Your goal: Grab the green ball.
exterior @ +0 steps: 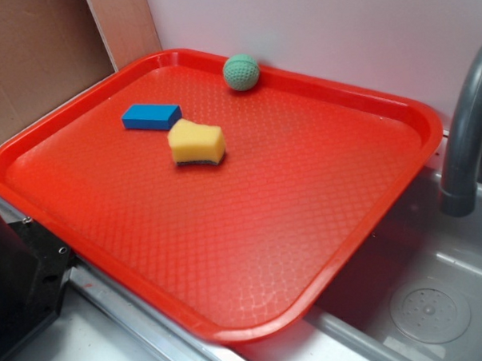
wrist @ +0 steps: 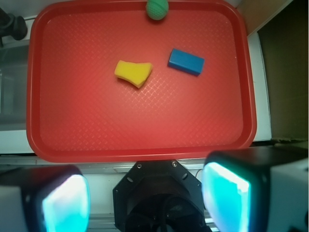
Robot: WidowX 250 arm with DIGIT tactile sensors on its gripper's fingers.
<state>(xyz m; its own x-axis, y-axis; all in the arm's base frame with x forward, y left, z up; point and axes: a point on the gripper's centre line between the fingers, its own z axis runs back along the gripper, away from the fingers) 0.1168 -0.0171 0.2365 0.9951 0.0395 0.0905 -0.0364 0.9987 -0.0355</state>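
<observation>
Red tray [exterior: 386,214] over sink, nothing grasped.
Ball [exterior: 241,72] sits against far rim, past sponge [exterior: 196,142] and block [exterior: 151,116]; gripper [wrist: 145,198] spread wide, high above near edge, likely pre-approach.

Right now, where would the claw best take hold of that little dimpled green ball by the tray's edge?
Probably from straight above, pads closing on the widest middle of the dimpled green ball. It sits against the red plastic tray's raised rim, so squeeze along the rim, not across it. The gripper is open and far from it.
</observation>
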